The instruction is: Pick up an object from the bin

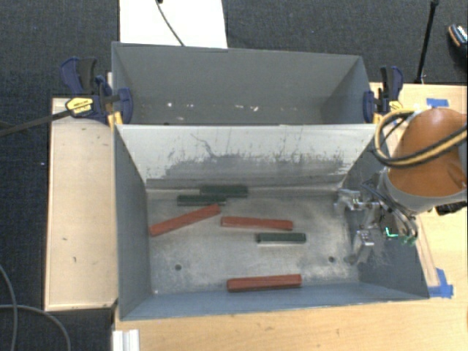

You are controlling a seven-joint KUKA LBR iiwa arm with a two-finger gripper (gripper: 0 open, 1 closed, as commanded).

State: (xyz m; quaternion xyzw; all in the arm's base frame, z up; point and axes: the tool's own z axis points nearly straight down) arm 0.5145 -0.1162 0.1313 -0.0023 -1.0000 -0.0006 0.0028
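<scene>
Nearest candidate for picking: a dark green bar (281, 237), lying flat on the bin floor, near the gripper (361, 244) on the view's left of it, and apart from it. The gripper hangs low over bare floor close to the bin's sloping right wall (398, 276). Nothing is seen in its grasp, and how its jaws stand cannot be told from here.

Likely hazards, as judged from this layout:
- The gripper is close to the right wall, so a descent here would probably close on bare metal or scrape the slope.
- Every bar lies flat and low. A grasp along a bar's length rather than across it would likely slide off or push the bar away.
- A pale strip seems to lie just under the green bar's near edge, and it could be caught along with the bar.

Contents of the grey metal bin (131, 225), outward from the gripper:
- A red-brown bar (256, 224) lies just beyond the green one, toward the far wall, close to it but not clearly touching.
- A second red-brown bar (264, 283) lies nearer the front wall, well apart from the others.
- Farther toward the view's left, what appear to be two dark green bars lie side by side and overlapping lengthwise at the foot of the far wall.
- Farthest from the gripper, a third red-brown bar lies tilted.

The bars are scattered singly and none are heaped.
</scene>
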